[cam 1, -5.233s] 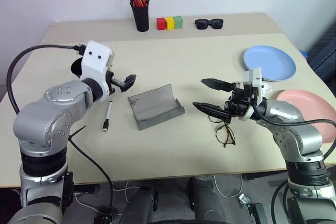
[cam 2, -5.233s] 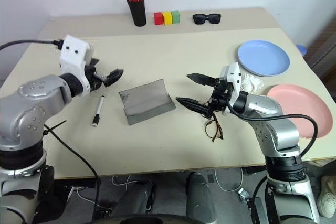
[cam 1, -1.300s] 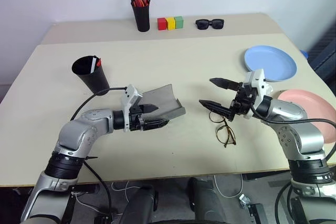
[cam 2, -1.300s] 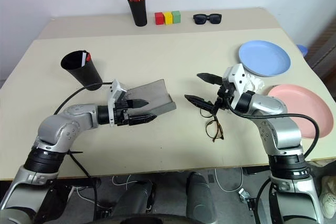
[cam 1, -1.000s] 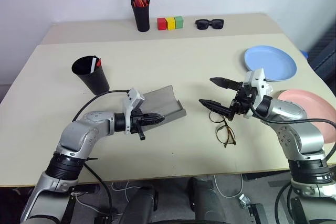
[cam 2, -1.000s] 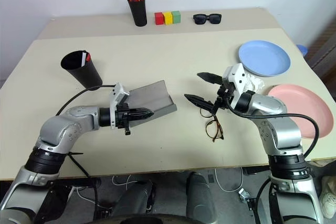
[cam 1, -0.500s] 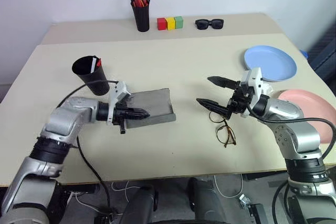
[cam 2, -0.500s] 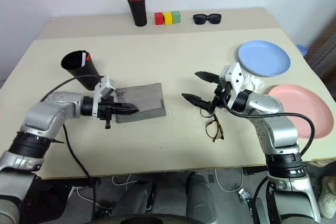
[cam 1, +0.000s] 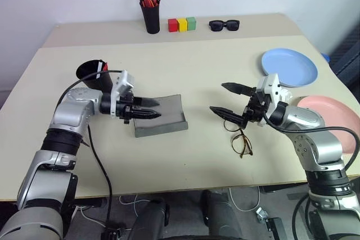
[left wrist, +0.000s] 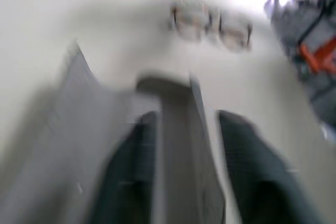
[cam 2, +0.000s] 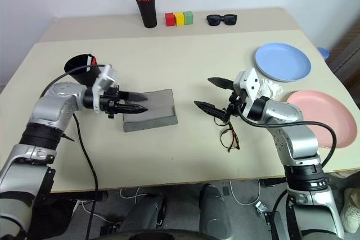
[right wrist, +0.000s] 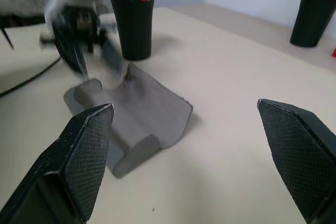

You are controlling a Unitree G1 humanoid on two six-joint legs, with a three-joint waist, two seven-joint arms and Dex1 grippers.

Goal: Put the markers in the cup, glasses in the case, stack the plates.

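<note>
A: Which step is this?

B: Looks like glasses-in-case. The cup (cam 1: 89,75) stands on the robot's left with a red-capped marker (cam 1: 104,67) sticking out of it, and no loose markers lie on the table (cam 1: 185,54). The light blue plate (cam 1: 289,67) and the pink plate (cam 1: 333,109) lie apart on the right side, not stacked.

A: Left arm?

B: Elbow out, forearm reaching in toward the middle. The left gripper (cam 1: 153,109) points roughly level at the grey case (cam 1: 163,119), over its near-left end. Its fingers are parted. In the left wrist view one thin edge of the case sits between them, not clamped as far as the blur allows.

A: Is the case open?

B: Can't tell for sure. It lies flat and low. The right wrist view shows one curved half and a flat part, so it's probably open, or nearly.

A: Right arm?

B: Bent, held above the table. The right gripper (cam 1: 218,98) points level toward the case, jaws spread wide and holding nothing. It hovers just over the far end of the wire-frame glasses (cam 1: 241,140), which lie on the table between the case and the pink plate.

A: Next move?

B: Likely the right gripper drops onto the glasses, pinches the thin frame at the bridge or a rim, and carries them over. The left may need to steady the case, since it looks light enough to slide. Plates come last.
</note>
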